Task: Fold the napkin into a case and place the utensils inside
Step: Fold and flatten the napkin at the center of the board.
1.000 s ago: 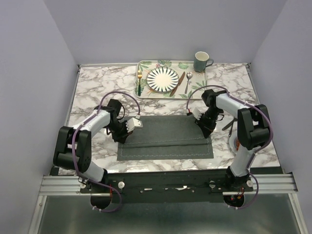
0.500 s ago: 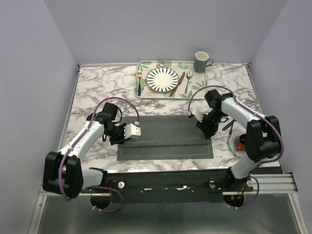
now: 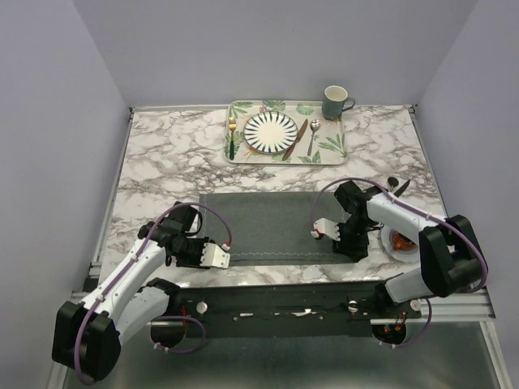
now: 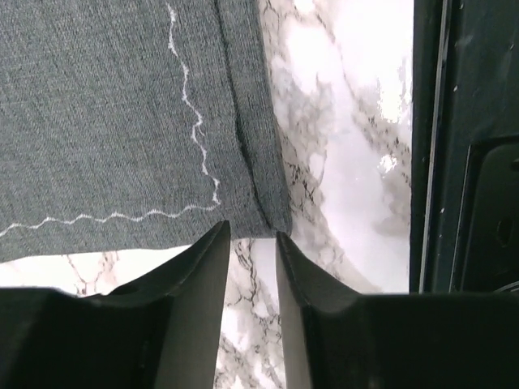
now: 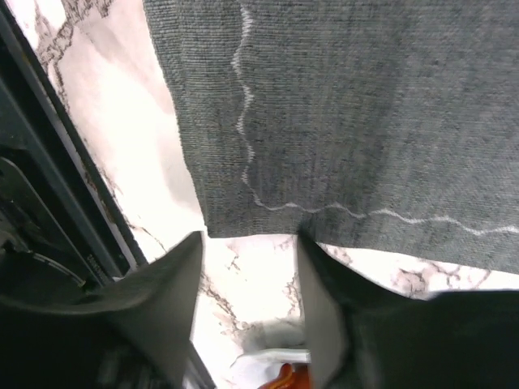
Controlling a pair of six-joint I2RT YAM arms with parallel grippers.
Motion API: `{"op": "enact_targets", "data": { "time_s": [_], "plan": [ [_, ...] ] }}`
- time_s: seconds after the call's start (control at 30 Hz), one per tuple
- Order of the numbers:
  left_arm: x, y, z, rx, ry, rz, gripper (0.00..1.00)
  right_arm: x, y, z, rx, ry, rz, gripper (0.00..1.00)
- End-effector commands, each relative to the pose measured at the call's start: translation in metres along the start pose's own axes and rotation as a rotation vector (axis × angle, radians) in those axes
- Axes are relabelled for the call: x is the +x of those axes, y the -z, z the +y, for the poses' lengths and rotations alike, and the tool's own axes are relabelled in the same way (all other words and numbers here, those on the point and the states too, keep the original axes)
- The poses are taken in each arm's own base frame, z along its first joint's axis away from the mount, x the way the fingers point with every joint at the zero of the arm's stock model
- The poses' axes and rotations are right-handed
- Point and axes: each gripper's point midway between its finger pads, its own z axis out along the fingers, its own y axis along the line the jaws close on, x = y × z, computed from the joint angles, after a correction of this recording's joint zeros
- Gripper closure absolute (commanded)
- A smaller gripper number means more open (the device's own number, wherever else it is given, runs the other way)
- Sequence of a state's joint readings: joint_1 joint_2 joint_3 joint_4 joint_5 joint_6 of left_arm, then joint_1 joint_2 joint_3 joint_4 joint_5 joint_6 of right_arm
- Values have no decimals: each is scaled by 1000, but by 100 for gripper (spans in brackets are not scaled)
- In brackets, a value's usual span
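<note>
The napkin [image 3: 272, 223] lies flat on the marble bench [image 3: 162, 154] as a wide dark grey rectangle between the two arms. At its near left corner we see the left gripper [image 3: 217, 257], fingers [image 4: 195, 284] slightly apart and clamping nothing. At its near right corner the right gripper [image 3: 320, 230] has fingers [image 5: 162, 292] parted wider, free of the cloth. The utensils [image 3: 301, 135] lie on the far tray [image 3: 328, 146].

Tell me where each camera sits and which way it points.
Top: above and behind the bases, looking down at the table; left arm, right arm, napkin show.
Left wrist: on the left arm, looking down past its own fingers at a napkin corner.
Right wrist: likewise on the right arm, fingers over the other near corner.
Shared: both wrist views show the napkin's stitched edge and table.
</note>
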State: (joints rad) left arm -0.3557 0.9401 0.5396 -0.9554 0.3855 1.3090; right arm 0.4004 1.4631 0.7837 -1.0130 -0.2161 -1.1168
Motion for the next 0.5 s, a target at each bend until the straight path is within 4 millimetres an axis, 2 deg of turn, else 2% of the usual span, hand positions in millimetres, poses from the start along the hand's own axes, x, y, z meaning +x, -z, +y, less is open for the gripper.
{"op": "enact_targets", "data": {
  "time_s": [0.0, 0.07, 0.1, 0.13, 0.2, 0.23, 0.27, 0.33, 0.37, 0.43, 0.47],
  "plan": [
    [7, 10, 6, -82, -14, 51, 51, -9, 19, -14, 81, 20, -17, 38],
    [1, 19, 15, -127, 42, 39, 50, -15, 30, -9, 69, -26, -46, 37],
    [-2, 23, 19, -142, 64, 28, 50, -28, 44, -15, 85, -33, -99, 37],
    [-9, 30, 27, -168, 106, 8, 51, -30, 49, -13, 74, -75, -115, 37],
    [-21, 32, 35, -166, 161, -39, 51, -43, 60, -20, 65, -127, -177, 38],
    [-28, 38, 45, -185, 180, -63, 51, -49, 71, -28, 74, -178, -208, 38],
    [-29, 31, 46, -148, 253, -62, 51, -51, 66, -31, 37, -210, -203, 38],
    [-35, 32, 65, -154, 311, -75, 52, -59, 65, -40, 16, -278, -210, 42],
    [-32, 21, 68, -108, 403, -54, 53, -62, 63, -45, 9, -304, -214, 43],
    [-34, 19, 88, -119, 456, -45, 56, -67, 53, -58, -6, -369, -206, 44],
    [-30, 8, 90, -80, 493, -22, 57, -70, 53, -66, 2, -379, -209, 44]
  ]
}}
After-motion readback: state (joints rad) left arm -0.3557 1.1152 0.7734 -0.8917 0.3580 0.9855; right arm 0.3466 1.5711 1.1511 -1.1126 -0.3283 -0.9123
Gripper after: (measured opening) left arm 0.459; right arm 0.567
